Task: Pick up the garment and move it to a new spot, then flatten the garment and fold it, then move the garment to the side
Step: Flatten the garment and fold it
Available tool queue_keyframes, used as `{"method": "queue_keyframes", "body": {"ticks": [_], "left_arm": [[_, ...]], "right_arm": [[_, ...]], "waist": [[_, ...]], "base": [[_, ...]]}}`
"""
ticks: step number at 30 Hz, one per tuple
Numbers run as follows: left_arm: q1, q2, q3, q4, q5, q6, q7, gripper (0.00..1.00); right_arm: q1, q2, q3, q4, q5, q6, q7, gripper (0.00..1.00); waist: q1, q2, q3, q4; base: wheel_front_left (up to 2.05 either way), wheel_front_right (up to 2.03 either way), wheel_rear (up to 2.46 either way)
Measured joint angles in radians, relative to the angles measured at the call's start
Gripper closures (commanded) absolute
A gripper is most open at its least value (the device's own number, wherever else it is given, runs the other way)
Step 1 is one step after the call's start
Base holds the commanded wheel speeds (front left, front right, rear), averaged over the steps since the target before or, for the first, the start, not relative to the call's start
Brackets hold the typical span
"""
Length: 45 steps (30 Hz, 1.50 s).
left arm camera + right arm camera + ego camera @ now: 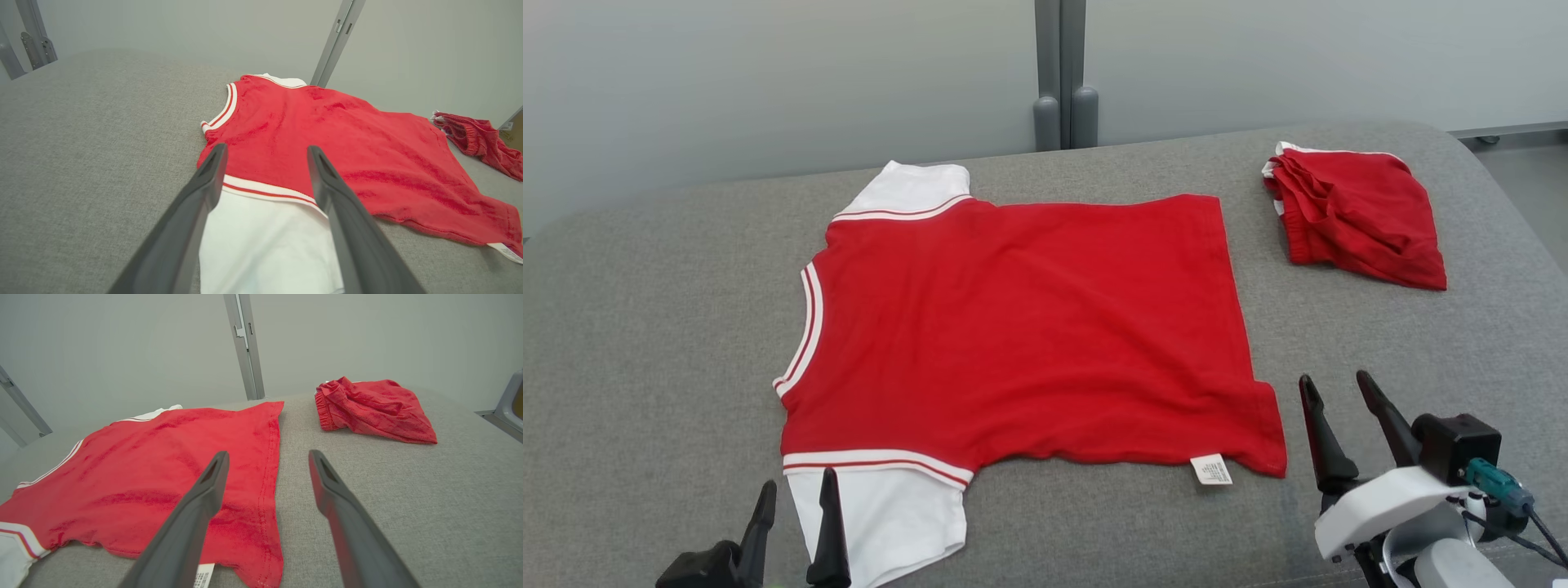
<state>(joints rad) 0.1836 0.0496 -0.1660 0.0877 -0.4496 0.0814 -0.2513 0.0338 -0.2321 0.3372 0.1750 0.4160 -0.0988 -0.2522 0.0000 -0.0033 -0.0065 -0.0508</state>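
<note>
1. The red shirt with white sleeves lies spread out in the middle of the grey padded bench. Its collar points toward the robot's left and its hem toward the right. One sleeve is at the near edge and the other at the far side.
2. The cloth looks smooth, with only faint ripples, so I judge the moving and flattening steps done. No fold is in it yet.
3. The left end effector is spread wide with nothing in it, poised over the near white sleeve. Its fingers do not touch the cloth.
4. The right end effector is likewise wide apart and empty. It is just beside the shirt's near hem corner, close to the white label.
5. A second red garment sits bunched at the far right of the bench, well apart from the shirt.
6. By my reading, the folding is what remains, probably starting from the near sleeve and hem. After that, the folded shirt has to be carried to the side.
</note>
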Motion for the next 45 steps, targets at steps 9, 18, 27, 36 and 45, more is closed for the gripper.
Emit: {"method": "queue_keyframes", "body": {"ticks": [9, 18, 27, 36, 45], "left_arm": [[0.042, 0.000, -0.007, 0.112, -0.151, 0.007, 0.079, 0.00], [0.062, 0.000, -0.021, 0.195, -0.206, 0.007, 0.136, 0.00], [0.028, 0.000, -0.013, 0.239, -0.246, 0.007, 0.145, 0.00], [-0.003, 0.000, -0.021, 0.273, -0.284, -0.011, 0.145, 0.95], [-0.033, -0.001, -0.052, 0.252, -0.284, -0.048, 0.130, 1.00]], "right_arm": [[0.059, 0.015, 0.010, 0.105, 0.027, 0.010, 0.000, 0.00], [0.054, 0.031, 0.024, 0.132, 0.033, 0.028, 0.001, 0.00], [0.027, 0.031, 0.022, 0.155, 0.032, 0.040, 0.001, 0.00], [0.016, 0.038, 0.018, 0.180, 0.034, 0.061, 0.000, 0.00], [0.021, 0.104, -0.027, 0.229, 0.145, 0.101, 0.000, 0.00]], "waist": [[0.0000, 0.0000, 0.007, 0.010], [0.0000, 0.0000, 0.034, 0.007], [0.0000, 0.0000, 0.051, -0.007], [0.0000, 0.0000, 0.058, -0.009], [0.0000, 0.0000, 0.069, 0.015]], "base": [[0.00, 0.00, 0.00], [0.00, 0.00, 0.00], [0.00, 0.00, 0.00], [0.00, 0.00, 0.00], [0.00, 0.00, 0.00]]}}
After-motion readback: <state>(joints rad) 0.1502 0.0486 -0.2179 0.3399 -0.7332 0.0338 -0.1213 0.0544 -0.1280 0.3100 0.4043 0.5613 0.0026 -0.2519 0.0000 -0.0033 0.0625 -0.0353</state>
